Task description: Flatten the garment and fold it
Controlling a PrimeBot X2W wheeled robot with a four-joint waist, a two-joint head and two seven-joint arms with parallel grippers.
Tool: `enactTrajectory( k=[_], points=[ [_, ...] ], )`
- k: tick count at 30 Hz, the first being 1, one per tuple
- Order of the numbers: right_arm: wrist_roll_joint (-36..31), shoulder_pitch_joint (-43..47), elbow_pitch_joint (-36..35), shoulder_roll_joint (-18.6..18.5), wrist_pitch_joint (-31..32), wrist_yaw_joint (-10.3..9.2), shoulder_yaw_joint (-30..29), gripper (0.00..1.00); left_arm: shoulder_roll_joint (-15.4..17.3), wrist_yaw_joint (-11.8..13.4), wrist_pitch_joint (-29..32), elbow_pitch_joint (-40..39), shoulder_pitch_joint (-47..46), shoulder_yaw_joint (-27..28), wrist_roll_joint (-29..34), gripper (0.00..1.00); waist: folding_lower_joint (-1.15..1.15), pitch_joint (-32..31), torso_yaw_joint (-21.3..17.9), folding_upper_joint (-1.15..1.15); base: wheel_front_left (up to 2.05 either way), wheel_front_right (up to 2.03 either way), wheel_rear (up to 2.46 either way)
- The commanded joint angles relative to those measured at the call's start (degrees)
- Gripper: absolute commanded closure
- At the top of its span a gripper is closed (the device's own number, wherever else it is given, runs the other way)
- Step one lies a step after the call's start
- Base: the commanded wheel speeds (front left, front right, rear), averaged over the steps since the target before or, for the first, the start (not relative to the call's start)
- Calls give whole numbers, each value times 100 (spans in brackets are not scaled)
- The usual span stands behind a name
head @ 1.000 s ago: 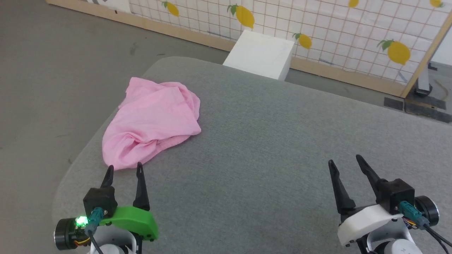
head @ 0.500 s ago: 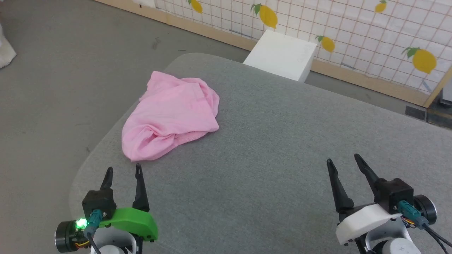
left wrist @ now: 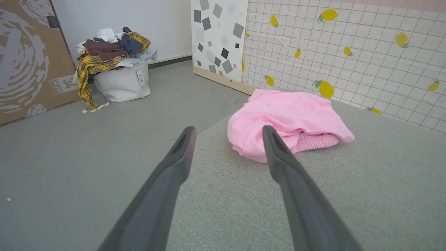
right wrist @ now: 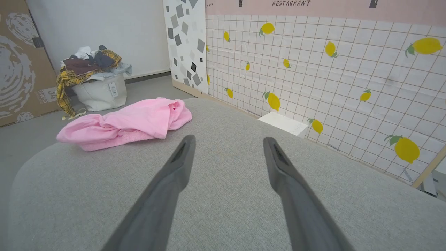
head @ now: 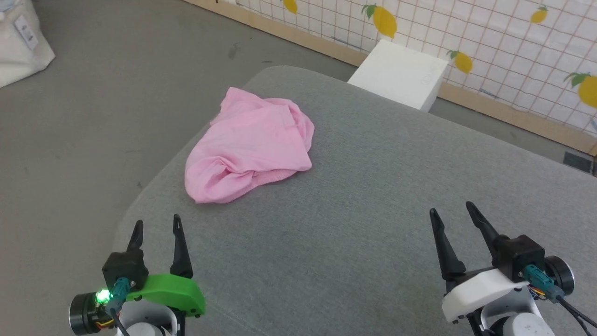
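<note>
- There's the pink garment (head: 249, 147), bunched in the upper left of the head view, on the grey desk (head: 354, 224) near its rounded left edge.
- At lower left the left tool (head: 157, 220) has its fingers spread, holding nothing; at lower right the right tool (head: 452, 209) is likewise spread and empty, well apart from the cloth.
- Risk: a pinch into the heap could catch several layers, or a tug could drag it off the edge.
- Its true outline is buried in folds.
</note>
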Motion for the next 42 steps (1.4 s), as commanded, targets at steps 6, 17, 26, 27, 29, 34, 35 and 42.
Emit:
enactTrajectory(
  k=[6, 17, 26, 27, 29, 34, 35, 42],
  points=[
    [80, -85, 36, 9, -84, -8, 20, 0, 73, 105, -106, 86, -113, -84, -102, 0, 0, -8, 237, 0, 0, 0, 0],
    [108, -123, 122, 10, -168, -8, 40, 0, 138, 239, -221, 169, -122, -179, -252, 0, 0, -12, 547, 0, 0, 0, 0],
    [129, -151, 171, 11, -208, -9, 53, 0, 182, 300, -285, 211, -124, -236, -354, 0, 0, -4, 683, 0, 0, 0, 0],
    [130, -150, 171, 11, -207, -9, 53, 0, 184, 302, -285, 211, -123, -239, -358, 0, 0, -4, 681, 0, 0, 0, 0],
    [131, -150, 171, 11, -206, -9, 50, 0, 189, 306, -286, 210, -125, -244, -365, 0, 0, -1, 676, 0, 0, 0, 0],
    [132, -150, 154, 11, -193, -9, 50, 0, 207, 270, -258, 225, -166, -266, -412, 0, 0, 21, 663, 0, 0, 0, 0],
    [130, -157, 149, 11, -188, -9, 49, 0, 216, 239, -231, 236, -205, -276, -432, 0, 0, 38, 657, 0, 0, 0, 0],
    [-63, -438, -87, 11, -3, -9, 186, 0, 355, -287, 181, 548, -1224, -303, -782, 0, 0, 686, 313, 0, 0, 0, 0]
  ],
)
